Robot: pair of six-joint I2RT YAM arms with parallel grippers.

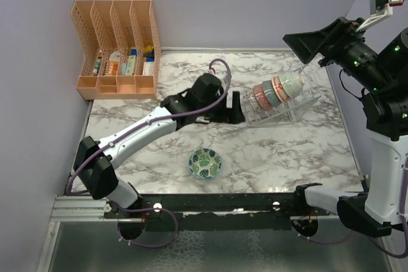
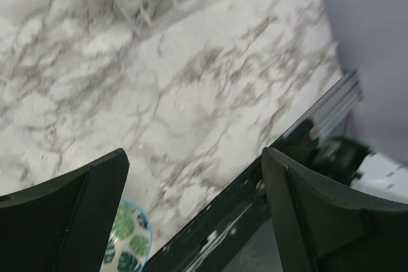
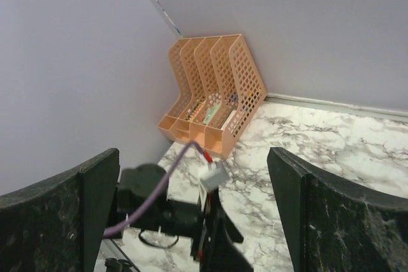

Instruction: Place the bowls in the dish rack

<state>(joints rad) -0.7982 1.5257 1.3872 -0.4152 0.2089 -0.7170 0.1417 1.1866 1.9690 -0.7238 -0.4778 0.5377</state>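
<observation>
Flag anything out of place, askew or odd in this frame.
One green leaf-print bowl sits alone on the marble table near the front edge, apart from the dish rack where the other bowls lean on edge. Nothing looks spilled or damaged.

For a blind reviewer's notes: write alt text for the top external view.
The left gripper, open, is beside the clear dish rack, which holds a row of bowls, on a marble table; a green leaf-print bowl lies near the front edge. The right gripper hangs open, raised at the right.
</observation>
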